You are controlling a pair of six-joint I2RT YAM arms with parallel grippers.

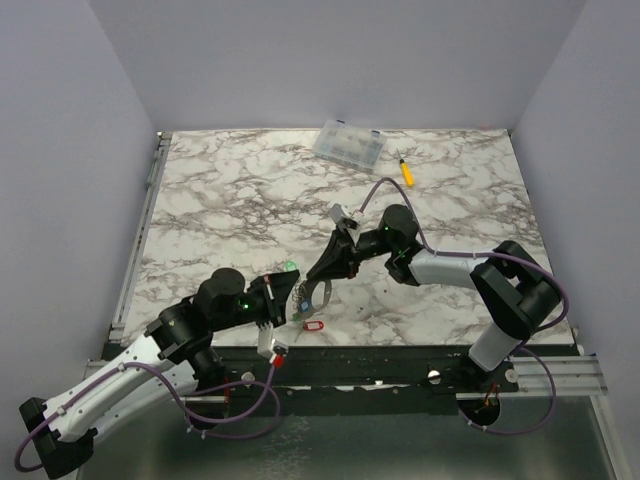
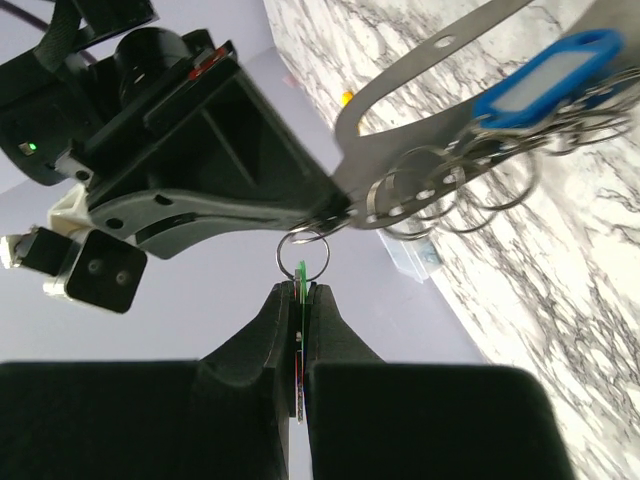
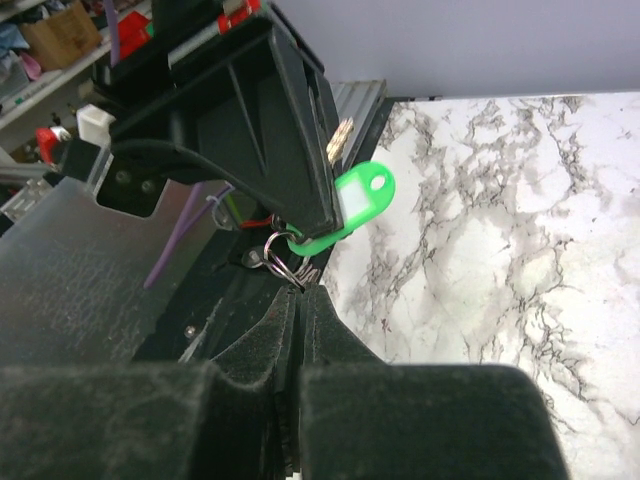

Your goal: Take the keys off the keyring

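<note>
My left gripper is shut on a green key tag, seen edge-on, with a small split ring above the fingertips. That ring hangs from the grey metal keyring, which also carries several split rings and a blue tag. My right gripper is shut on the keyring's end, where split rings show; the green tag sits just beyond. In the top view both grippers meet over the keyring near the front edge. A red tag lies on the table.
A clear compartment box stands at the back of the marble table. A slim yellow object lies to its right. The table's front edge runs just below the grippers.
</note>
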